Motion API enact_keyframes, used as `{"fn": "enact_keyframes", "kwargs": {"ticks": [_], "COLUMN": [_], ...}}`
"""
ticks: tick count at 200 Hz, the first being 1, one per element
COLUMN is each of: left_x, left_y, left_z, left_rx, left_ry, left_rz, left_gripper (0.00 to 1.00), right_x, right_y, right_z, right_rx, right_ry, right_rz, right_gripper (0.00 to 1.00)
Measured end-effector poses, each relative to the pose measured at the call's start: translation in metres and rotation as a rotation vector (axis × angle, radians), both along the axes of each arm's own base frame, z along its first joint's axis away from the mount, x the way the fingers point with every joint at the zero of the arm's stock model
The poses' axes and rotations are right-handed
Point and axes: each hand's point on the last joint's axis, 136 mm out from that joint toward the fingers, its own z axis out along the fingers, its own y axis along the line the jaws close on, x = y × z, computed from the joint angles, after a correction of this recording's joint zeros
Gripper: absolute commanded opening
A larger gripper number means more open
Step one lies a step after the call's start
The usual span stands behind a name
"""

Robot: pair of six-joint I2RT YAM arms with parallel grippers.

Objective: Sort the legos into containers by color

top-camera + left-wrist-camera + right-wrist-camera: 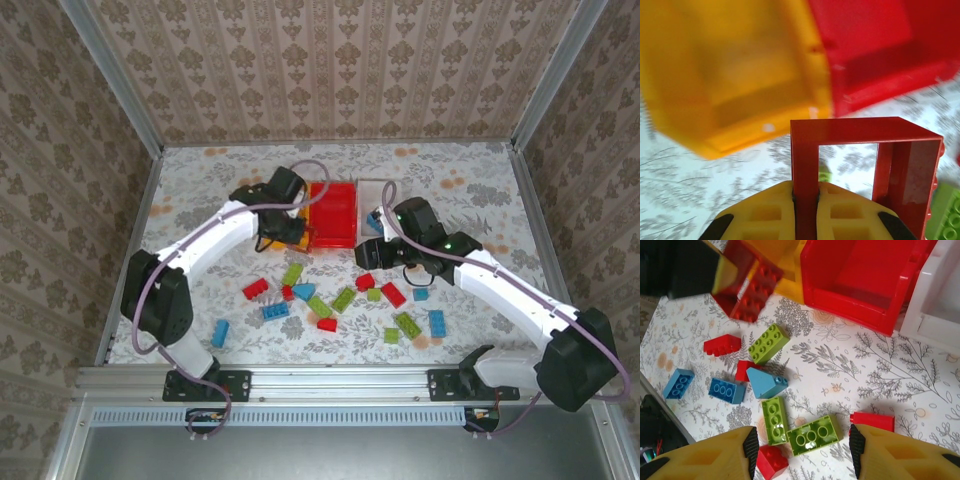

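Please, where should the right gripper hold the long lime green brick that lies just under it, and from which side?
Hold the long green brick across its two long sides, near the middle, coming straight down from above. It lies flat with studs down; one end is crowded by another green brick, so the right gripper would probably need to turn first.

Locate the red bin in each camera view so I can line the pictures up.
Top external: red bin just above picture centre.
Left wrist: upper right corner.
Right wrist: top edge, right of centre.
Shared landmark: the orange-yellow bin, directly beside it on the left in all three.
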Motion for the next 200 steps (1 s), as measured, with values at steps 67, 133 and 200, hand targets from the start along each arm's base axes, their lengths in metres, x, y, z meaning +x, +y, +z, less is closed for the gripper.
{"fn": "enact_keyframes", "kwargs": {"ticks": [67, 133, 200], "left_x": [0.068, 0.075, 0.075], "left_y": [0.027, 0.027, 0.023], "left_z": [-0.012, -0.058, -0.063], "left_rx": [0.086, 0.138, 0.119], "left_ry": [0.022, 0.125, 0.143], "left_rz": [0.182, 0.218, 0.237], "left_gripper": [0.05, 0.12, 0.40], "right_x": [0.023, 0.021, 0.020], "right_y": [0.036, 0.054, 0.045], "right_z": [0.004, 0.005, -0.002], "right_rx": [0.000, 0.001, -0.059], "right_ry": [-0.014, -0.022, -0.029], "right_rz": [0.057, 0.099, 0.100], "right_gripper": [0.55, 0.55, 0.58]}}
